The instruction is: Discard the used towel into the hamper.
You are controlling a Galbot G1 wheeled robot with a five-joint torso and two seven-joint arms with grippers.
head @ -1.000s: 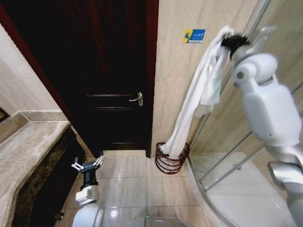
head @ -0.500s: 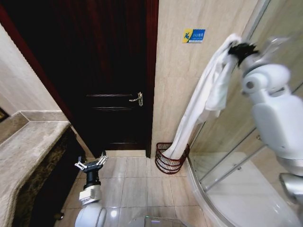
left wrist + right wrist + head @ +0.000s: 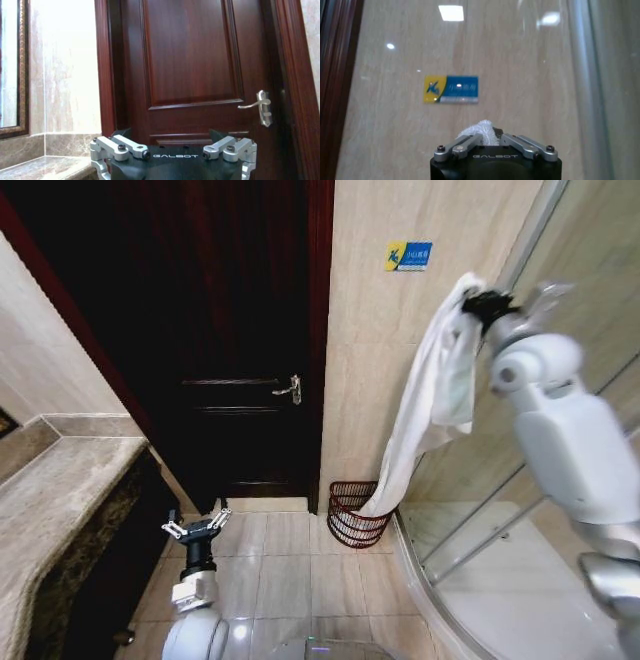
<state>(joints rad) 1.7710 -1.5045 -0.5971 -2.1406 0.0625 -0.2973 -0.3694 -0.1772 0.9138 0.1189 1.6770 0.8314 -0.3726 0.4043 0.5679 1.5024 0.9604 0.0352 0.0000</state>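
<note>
Since a moment ago the right gripper (image 3: 481,306) swung left a bit, fingers pinched on the white towel (image 3: 432,395), whose tail hangs into the hamper (image 3: 356,515) by the wall. Left gripper (image 3: 196,525) sits low, fingers spread.

head: I looked down from high at the door (image 3: 245,330), floor and hamper (image 3: 352,515) | left wrist: low, close, faced that door (image 3: 192,56) | right wrist: close on wall sign (image 3: 451,89), shared with head (image 3: 409,256)
</note>
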